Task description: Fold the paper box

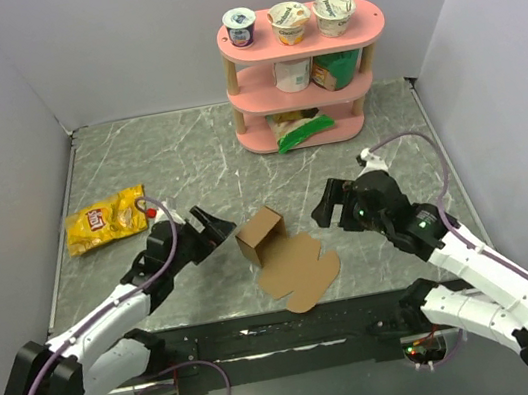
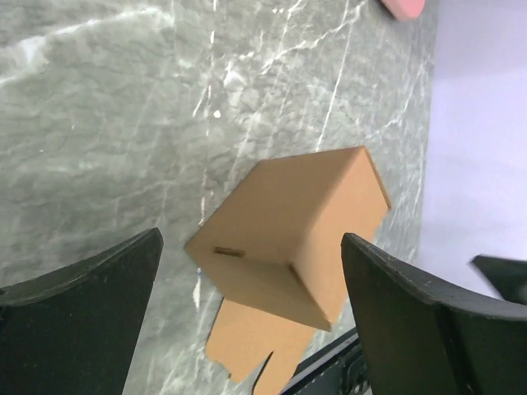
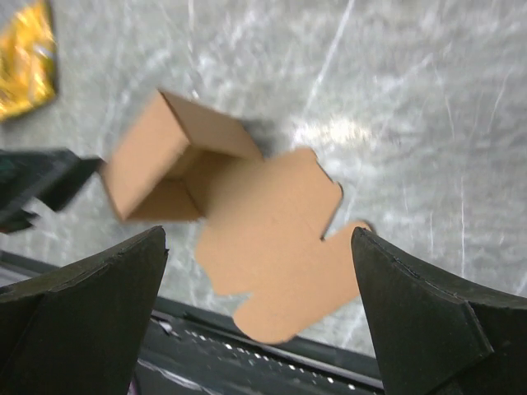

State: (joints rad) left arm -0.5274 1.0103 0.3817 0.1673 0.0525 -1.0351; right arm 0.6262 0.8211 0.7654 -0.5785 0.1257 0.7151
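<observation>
- The left gripper [image 1: 219, 229], jaws spread, sits just beside the raised part of the paper box [image 1: 263, 238], with only a narrow strip of tabletop [image 1: 187, 160] between them
- The right gripper [image 1: 326, 203], jaws also wide, stands apart from the box, and bare marbled surface lies between them
- The box's flat flaps reach toward the near edge, close to the black base rail [image 1: 286, 331], so room is tight there
- The yellow snack bag [image 1: 106, 221] lies just beyond the left arm
- The pink shelf [image 1: 299, 100] stands at the far edge, well apart from the box, with wide bare tabletop between
</observation>
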